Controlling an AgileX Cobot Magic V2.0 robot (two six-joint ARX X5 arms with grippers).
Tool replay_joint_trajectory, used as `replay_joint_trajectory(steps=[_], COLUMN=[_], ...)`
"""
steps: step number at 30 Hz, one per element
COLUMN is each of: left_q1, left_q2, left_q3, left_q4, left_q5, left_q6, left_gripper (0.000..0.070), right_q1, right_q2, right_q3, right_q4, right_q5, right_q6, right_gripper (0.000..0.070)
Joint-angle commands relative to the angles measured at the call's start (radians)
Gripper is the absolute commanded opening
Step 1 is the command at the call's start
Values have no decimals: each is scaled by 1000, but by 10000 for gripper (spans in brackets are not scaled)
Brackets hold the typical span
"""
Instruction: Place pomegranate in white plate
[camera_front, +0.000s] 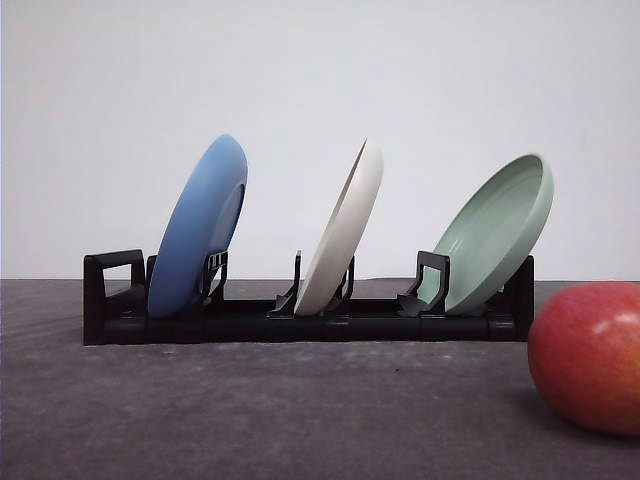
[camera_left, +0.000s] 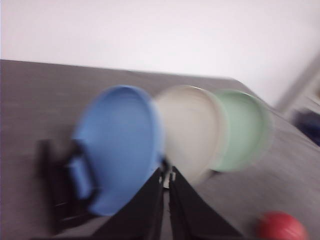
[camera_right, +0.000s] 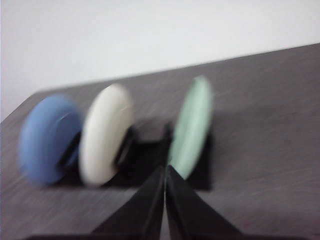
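The pomegranate (camera_front: 588, 355) sits on the dark table (camera_front: 250, 420) at the front view's right edge — partly cut off. The white plate (camera_front: 343, 230) stands tilted in the black rack (camera_front: 300, 322), mid-slot. Both wrist views are blurred; left gripper (camera_left: 166, 176) and right gripper (camera_right: 165, 170) show fingers pressed together — nothing held.

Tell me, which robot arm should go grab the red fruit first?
Probably the right arm. In the front view the pomegranate lies on the table's right side, right of the rack holding the white plate. Both the left gripper and right gripper look shut and empty.
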Motion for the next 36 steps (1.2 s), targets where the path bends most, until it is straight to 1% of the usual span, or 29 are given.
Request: replay_joint_trajectory(steps=[1, 4, 6, 8, 13, 16, 17, 19, 20, 21, 22, 23, 24, 25, 26, 27, 28, 33, 36], left_q1=[-11, -32, -46, -58, -88, -102, -106, -116, -123, -131, -138, -147, -159, -170, -186, -202, -220, -320, -389], left_q2=[40, 96, 121, 138, 150, 151, 153, 158, 165, 170, 177, 185, 195, 205, 219, 233, 250, 364, 454], left_q3=[56, 104, 110, 110, 110, 110, 110, 110, 110, 110, 110, 110, 110, 110, 110, 110, 110, 116, 150], left_q4=[-21, -42, -42, -45, -45, -45, -45, -45, -45, -45, -45, -45, -45, -41, -33, -22, -8, 67, 68], left_q5=[86, 206, 263, 275, 274, 271, 267, 253, 242, 236, 232, 226, 218, 209, 192, 176, 161, 127, 61], left_q6=[80, 152, 181, 196, 198, 224, 233, 240, 240, 239, 238, 237, 230, 218, 198, 175, 154, 117, 95], left_gripper=[3, 0, 0, 0, 0, 5, 16, 87, 154, 230, 320, 421, 534, 618, 673, 679, 678, 678, 678], right_q1=[-1, -1, -1, -1, -1, -1, -1, -1, -1, -1, -1, -1, -1, -1, -1, -1, -1, -1, -1], right_q2=[46, 108, 133, 145, 150, 150, 150, 150, 150, 150, 150, 150, 150, 150, 150, 150, 150, 150, 150], right_q3=[63, 134, 154, 158, 158, 158, 158, 158, 158, 158, 158, 158, 158, 158, 158, 158, 158, 158, 158], right_q4=[-44, -97, -100, -87, -76, -73, -72, -72, -72, -72, -72, -72, -72, -72, -72, -72, -72, -72, -72], right_q5=[-85, -220, -292, -337, -337, -331, -331, -331, -331, -331, -331, -331, -331, -331, -331, -331, -331, -331, -331], right_q6=[-83, -162, -180, -181, -181, -182, -187, -195, -196, -196, -196, -196, -196, -196, -196, -196, -196, -196, -196], right_gripper=[0, 0, 0, 0, 0, 0, 2, 18, 41, 89, 163, 255, 362, 452, 533, 574, 588, 588, 588])
